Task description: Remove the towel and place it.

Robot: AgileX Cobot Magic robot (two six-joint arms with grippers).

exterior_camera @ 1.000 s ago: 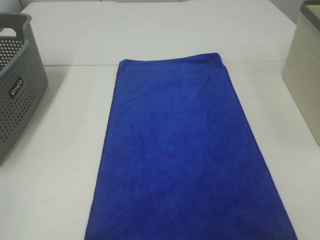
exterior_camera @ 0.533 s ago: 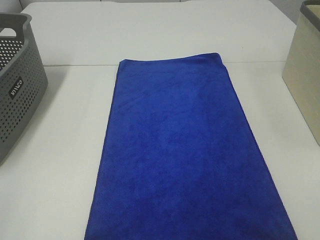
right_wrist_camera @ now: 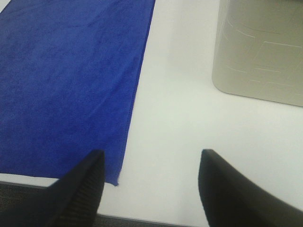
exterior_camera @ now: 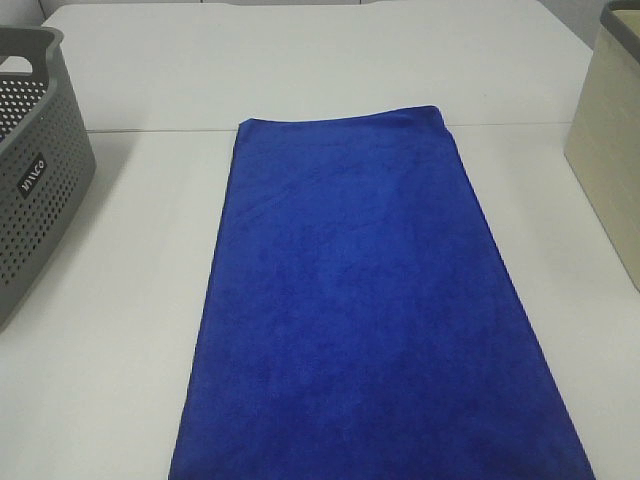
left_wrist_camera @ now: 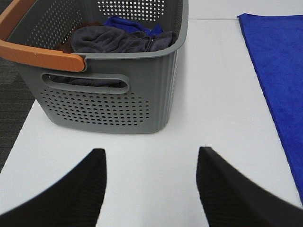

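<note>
White table [exterior_camera: 130, 300]: towel [exterior_camera: 360, 310] flat, grey basket [exterior_camera: 35, 170] left.

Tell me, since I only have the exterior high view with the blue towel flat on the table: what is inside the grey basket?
Observer: The grey basket holds crumpled grey cloths and a bit of blue fabric.
Operator: Are the pincers near the towel?
Observer: The right pincer hangs open over bare table beside the towel edge.
Operator: And the left one?
Observer: The left pincer is open, empty, facing the basket.
</note>
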